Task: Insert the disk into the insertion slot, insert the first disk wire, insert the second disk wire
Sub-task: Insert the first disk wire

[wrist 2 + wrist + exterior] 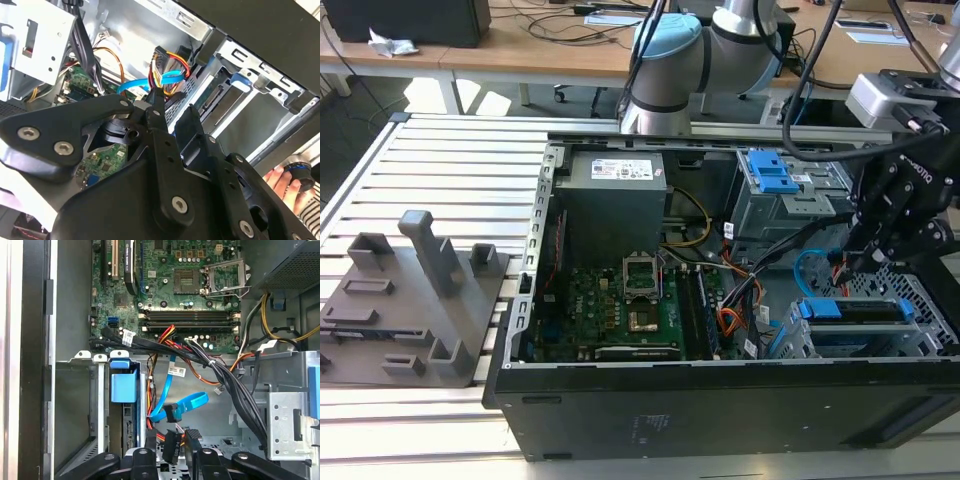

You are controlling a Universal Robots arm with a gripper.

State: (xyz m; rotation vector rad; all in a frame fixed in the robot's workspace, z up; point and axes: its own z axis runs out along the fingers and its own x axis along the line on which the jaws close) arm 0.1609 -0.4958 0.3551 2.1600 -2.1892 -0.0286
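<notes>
The disk [847, 310], framed by its blue carrier [123, 385], sits inside the insertion slot [910, 335], the grey perforated cage at the case's front corner on the exterior view's right. My gripper [865, 262] hangs just behind that cage. In the first wrist view the gripper [170, 450] is open near the black plug [172, 444] of a wire with red and orange strands, close to the disk's rear end. A flat blue wire [187, 404] loops beside it, its black plug [172, 413] hanging loose. In the second wrist view the fingertips [156, 102] stand apart near the coloured strands [167, 67].
A second grey bay with a blue latch [770, 172] stands further back. Black cable bundles [225, 380] cross above the disk cage. The motherboard [620, 300] and power supply [615, 190] fill the case's other half. A person's hand [282, 182] rests outside the case.
</notes>
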